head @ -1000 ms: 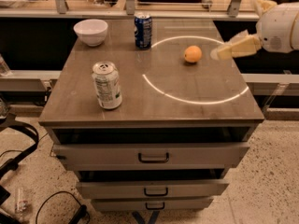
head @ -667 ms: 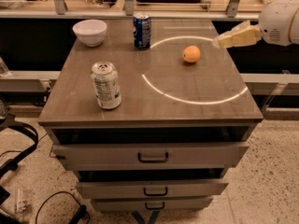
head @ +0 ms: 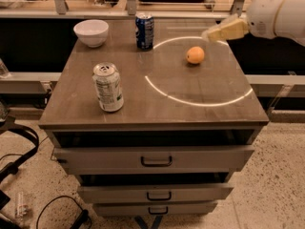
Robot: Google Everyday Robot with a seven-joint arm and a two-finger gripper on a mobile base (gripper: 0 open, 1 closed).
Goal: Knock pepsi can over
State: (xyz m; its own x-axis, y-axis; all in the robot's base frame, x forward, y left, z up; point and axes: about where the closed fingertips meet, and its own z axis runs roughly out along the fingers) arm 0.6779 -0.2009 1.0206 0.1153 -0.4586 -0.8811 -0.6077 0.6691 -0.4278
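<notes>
Hovering right of pepsi can (head: 144, 31), gripper (head: 215, 33); arm (head: 279, 14) cropped.

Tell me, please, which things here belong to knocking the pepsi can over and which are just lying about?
Job: pepsi can, upright at the back edge of the tabletop; gripper, above the right rear corner.
Lying about: white bowl, pale green-white can, orange.

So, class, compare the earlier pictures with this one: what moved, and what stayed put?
The hand moved toward the back of the table and slightly left, nearer the pepsi can, touching nothing. The pepsi can stands upright as before; the orange, the pale can and the white bowl have not shifted.
</notes>
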